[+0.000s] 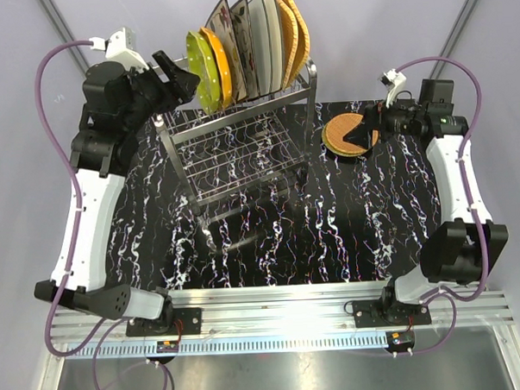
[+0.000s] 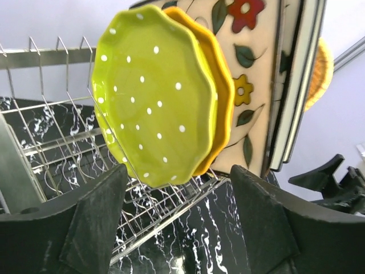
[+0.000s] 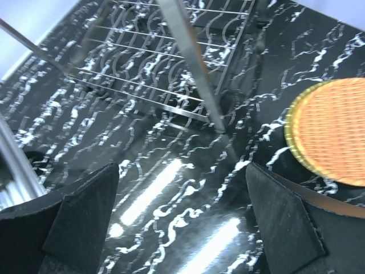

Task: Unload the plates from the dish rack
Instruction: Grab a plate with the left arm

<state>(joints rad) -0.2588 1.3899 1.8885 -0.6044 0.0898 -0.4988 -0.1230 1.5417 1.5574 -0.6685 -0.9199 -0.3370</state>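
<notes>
Your left end effector [image 2: 179, 188] is the nearer one. Its jaws are wide apart and hold nothing. The lime-green plate [image 2: 151, 94] stands on edge straight ahead, face toward it, at the left end of the row on the dish rack [image 1: 241, 153], top centre of the overhead frame. About eight plates stand there, overlapping too much to count surely. The right end effector [image 3: 182, 188], wider open and empty, hovers over the tabletop [image 1: 331, 235] near one woven plate [image 1: 344, 133], right of the rack.
</notes>
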